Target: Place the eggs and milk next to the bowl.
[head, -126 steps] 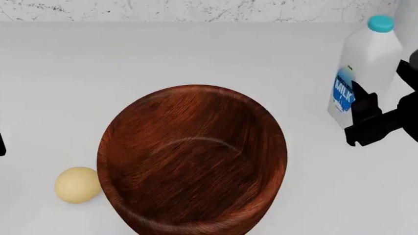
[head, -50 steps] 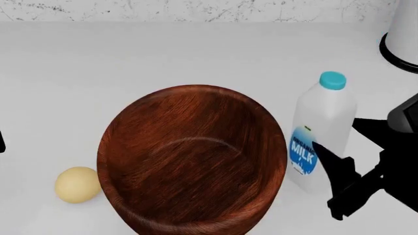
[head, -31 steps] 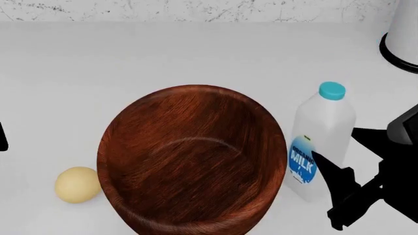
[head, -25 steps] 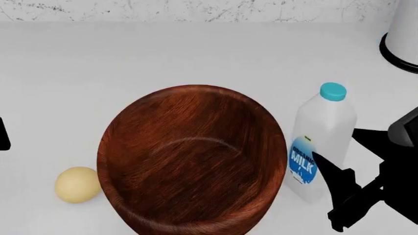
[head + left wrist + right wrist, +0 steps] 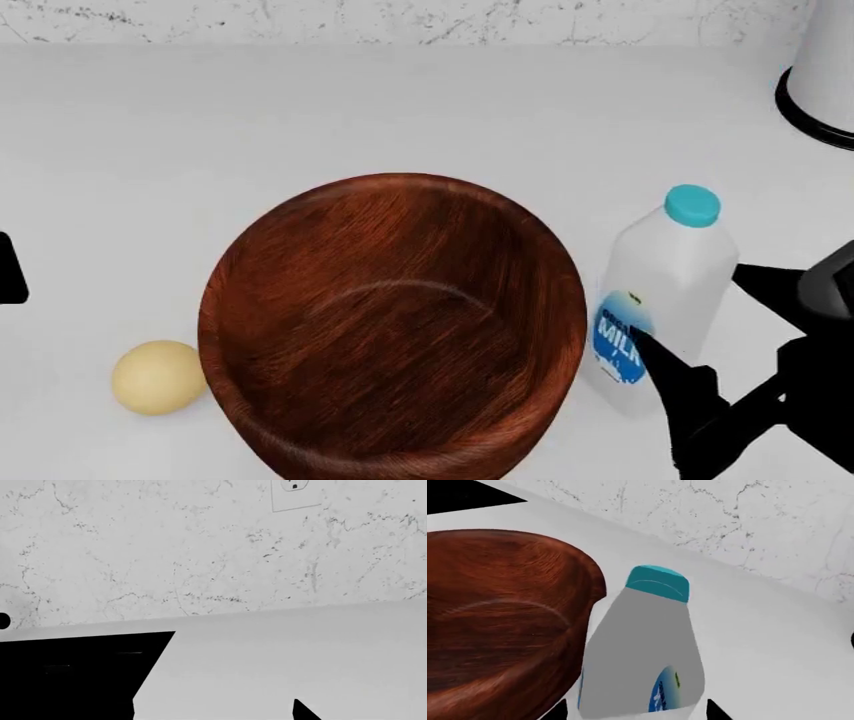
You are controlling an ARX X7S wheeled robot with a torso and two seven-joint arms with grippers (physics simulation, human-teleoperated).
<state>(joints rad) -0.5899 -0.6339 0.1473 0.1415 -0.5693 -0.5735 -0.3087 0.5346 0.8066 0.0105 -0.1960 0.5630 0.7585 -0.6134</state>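
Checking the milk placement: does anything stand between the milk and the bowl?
Nothing visible does. The milk stands upright right beside the bowl, with only bare counter showing between them, and the right gripper around its far side. Whether milk and bowl touch can't be told.

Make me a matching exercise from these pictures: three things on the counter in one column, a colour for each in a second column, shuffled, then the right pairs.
Things:
1. bowl
2. egg
3. milk cap

Colours:
A. teal-blue
B. reddish-brown
C. pale yellow

Pairs: 1-B, 2-C, 3-A
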